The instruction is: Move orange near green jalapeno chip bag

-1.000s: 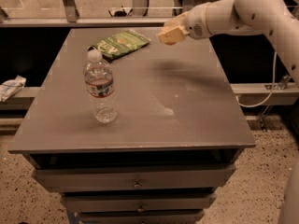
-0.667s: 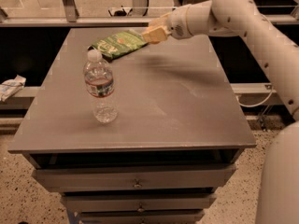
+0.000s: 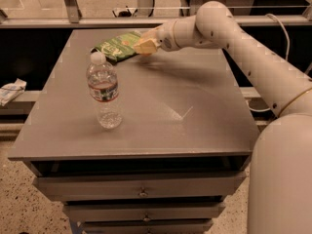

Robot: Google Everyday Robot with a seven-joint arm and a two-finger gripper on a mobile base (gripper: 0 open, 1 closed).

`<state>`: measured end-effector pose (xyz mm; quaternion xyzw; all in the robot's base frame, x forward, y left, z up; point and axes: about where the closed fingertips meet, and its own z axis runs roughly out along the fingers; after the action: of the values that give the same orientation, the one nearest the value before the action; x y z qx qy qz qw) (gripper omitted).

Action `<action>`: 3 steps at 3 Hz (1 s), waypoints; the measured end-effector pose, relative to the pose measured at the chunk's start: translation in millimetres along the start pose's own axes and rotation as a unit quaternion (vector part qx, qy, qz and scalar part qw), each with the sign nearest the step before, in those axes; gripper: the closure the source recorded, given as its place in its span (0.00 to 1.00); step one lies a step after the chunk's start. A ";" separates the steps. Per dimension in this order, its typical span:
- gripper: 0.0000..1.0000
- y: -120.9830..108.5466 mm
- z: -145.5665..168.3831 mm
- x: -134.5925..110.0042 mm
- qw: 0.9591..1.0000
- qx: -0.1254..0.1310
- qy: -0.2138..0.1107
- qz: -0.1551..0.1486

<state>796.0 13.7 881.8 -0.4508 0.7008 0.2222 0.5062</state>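
Reaching far — gripper (image 3: 145,46) at green jalapeno chip bag (image 3: 115,45).

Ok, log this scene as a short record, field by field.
gripper: at the table's far side, at the right end of the green jalapeno chip bag
green jalapeno chip bag: lying flat near the far edge, left of centre
orange: cannot be told apart from the gripper's tip
water bottle: upright, capped, front left, apart from the bag
table: grey top, drawers beneath
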 end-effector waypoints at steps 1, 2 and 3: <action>0.72 -1.2 19.2 0.2 1.000 -0.005 -0.006 0.009; 0.42 -3.2 27.2 1.6 1.000 -0.006 -0.005 0.014; 0.19 -4.4 28.0 4.1 1.000 -0.004 -0.003 0.017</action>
<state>813.7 31.3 867.9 -0.4400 0.7059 0.2357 0.5026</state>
